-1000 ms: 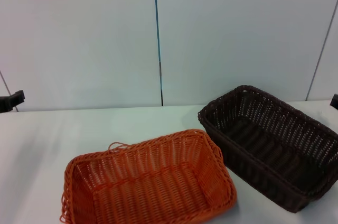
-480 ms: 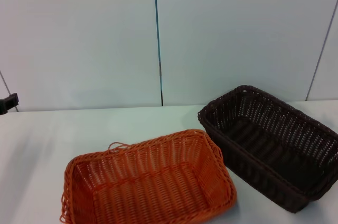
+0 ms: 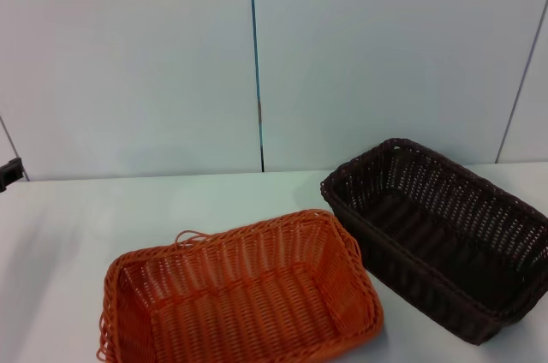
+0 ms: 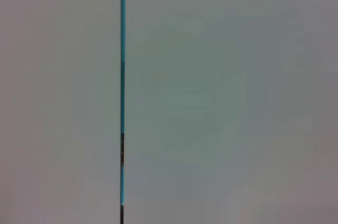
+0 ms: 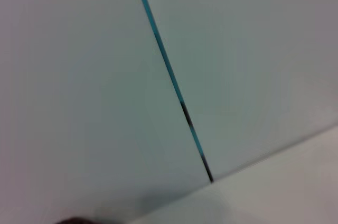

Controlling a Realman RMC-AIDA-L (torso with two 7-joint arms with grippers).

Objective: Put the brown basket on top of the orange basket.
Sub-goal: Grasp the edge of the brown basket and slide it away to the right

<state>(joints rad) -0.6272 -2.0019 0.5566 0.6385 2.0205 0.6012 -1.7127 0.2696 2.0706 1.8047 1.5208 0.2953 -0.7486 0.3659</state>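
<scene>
Resting on the white table (image 3: 60,243), the woven orange basket (image 3: 244,299) sits just left of the deeper openwork brown basket (image 3: 441,235). Left gripper (image 3: 8,172) at table's edge: finger state cannot be determined.

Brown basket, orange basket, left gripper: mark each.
brown basket (image 3: 445,239): head view, inner floor.
orange basket (image 3: 248,303): head view, inner floor.
left gripper (image 3: 8,172): head view, dark tip at the frame's left edge.

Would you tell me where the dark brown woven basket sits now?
In the head view, the dark brown woven basket sits on the white table's right side, beside the bright orange woven basket.
</scene>
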